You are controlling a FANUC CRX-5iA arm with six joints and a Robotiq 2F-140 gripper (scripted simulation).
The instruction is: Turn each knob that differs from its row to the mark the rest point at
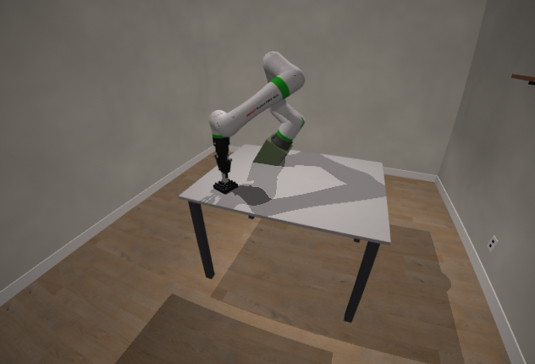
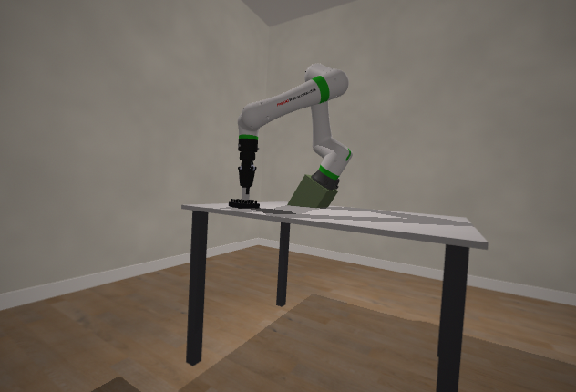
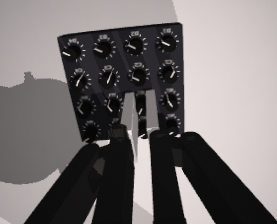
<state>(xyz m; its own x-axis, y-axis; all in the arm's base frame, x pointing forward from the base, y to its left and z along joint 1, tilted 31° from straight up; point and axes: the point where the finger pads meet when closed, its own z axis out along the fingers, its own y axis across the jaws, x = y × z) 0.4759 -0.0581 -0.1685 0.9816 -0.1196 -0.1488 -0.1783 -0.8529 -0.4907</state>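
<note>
The black knob box (image 1: pixel 219 188) (image 2: pixel 243 204) (image 3: pixel 122 62) stands near one end of the table. In the wrist view its rear is toward the bottom, with row D at the top. My gripper (image 1: pixel 224 179) (image 2: pixel 245 194) (image 3: pixel 141 104) points straight down, its light fingertips at either side of knob B2 (image 3: pixel 141 106) and close against it. B2's white line shows toward the lower left. The row D lines all run leftward. In row C, knob C2 (image 3: pixel 138 76) has its line leftward and knob C1 (image 3: pixel 168 73) rightward. Fingers partly hide row A and knob B3 (image 3: pixel 112 104).
The white table (image 1: pixel 341 218) (image 2: pixel 404 233) also bears the arm's green base block (image 1: pixel 273 152) (image 2: pixel 312 191), behind the box. Neighbouring knobs stand close around the fingertips. The table's edge is near the box. A shadow (image 3: pixel 24 135) lies beside the box.
</note>
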